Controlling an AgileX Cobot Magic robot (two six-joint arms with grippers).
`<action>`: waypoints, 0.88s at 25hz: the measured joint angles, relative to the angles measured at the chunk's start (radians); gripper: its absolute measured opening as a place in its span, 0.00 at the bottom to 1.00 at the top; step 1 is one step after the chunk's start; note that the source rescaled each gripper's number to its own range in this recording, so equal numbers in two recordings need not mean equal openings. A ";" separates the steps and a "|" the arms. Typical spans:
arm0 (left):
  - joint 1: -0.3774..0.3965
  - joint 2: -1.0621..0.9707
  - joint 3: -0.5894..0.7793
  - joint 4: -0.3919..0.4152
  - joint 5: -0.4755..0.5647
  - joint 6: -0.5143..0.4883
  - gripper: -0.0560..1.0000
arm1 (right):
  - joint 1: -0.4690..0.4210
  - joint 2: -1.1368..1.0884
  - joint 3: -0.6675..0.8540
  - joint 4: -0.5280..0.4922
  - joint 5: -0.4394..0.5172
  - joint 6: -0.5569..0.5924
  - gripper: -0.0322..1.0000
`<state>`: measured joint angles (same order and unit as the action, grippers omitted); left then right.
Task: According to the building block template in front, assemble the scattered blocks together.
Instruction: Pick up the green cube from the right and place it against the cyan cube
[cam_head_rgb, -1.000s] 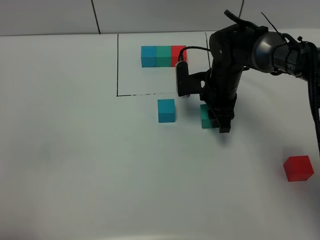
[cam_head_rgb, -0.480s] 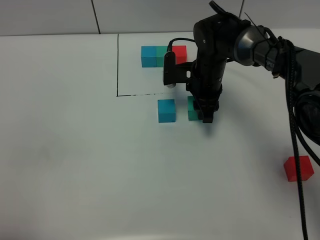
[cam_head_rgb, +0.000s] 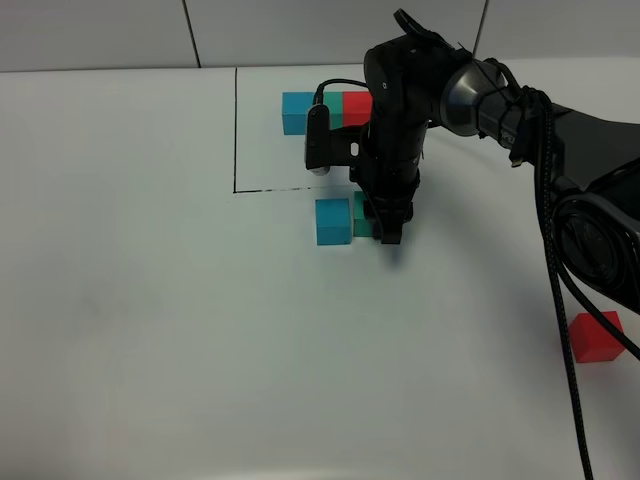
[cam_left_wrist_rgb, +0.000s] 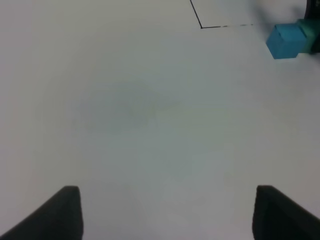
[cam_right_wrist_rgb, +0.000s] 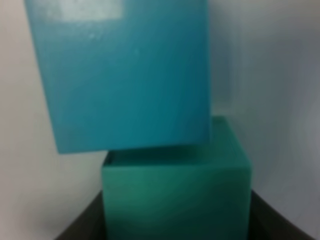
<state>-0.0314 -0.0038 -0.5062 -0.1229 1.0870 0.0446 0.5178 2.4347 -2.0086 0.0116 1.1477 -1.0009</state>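
The template row (cam_head_rgb: 322, 111) of blue, teal-green and red cubes sits inside a thin black outline at the back; my right arm hides part of it. My right gripper (cam_head_rgb: 378, 222) is shut on the teal-green block (cam_head_rgb: 361, 215), right beside the loose blue block (cam_head_rgb: 333, 221) just below the outline. In the right wrist view the teal-green block (cam_right_wrist_rgb: 175, 195) sits between my fingers, close against the blue block (cam_right_wrist_rgb: 120, 75). The red block (cam_head_rgb: 596, 336) lies far to the right. My left gripper (cam_left_wrist_rgb: 167, 212) is open and empty over bare table; the blue block (cam_left_wrist_rgb: 286, 41) shows in its view.
The black outline's lower edge (cam_head_rgb: 290, 189) runs just behind the two blocks. My right arm's cables (cam_head_rgb: 560, 300) hang along the right side near the red block.
My right gripper has carried the teal-green block leftward, from well right of the blue block to right beside it. The red block and blue block have not moved.
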 joint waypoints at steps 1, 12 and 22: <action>0.000 0.000 0.000 0.000 0.000 0.000 0.66 | 0.000 0.000 -0.001 0.000 0.004 0.000 0.06; 0.000 0.000 0.000 0.000 0.000 0.000 0.66 | 0.000 0.002 -0.002 0.002 0.046 -0.001 0.06; 0.000 0.000 0.000 0.000 0.000 0.000 0.66 | 0.000 0.002 -0.002 0.014 0.044 -0.001 0.05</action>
<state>-0.0314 -0.0038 -0.5062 -0.1229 1.0870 0.0446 0.5178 2.4366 -2.0105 0.0260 1.1918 -1.0016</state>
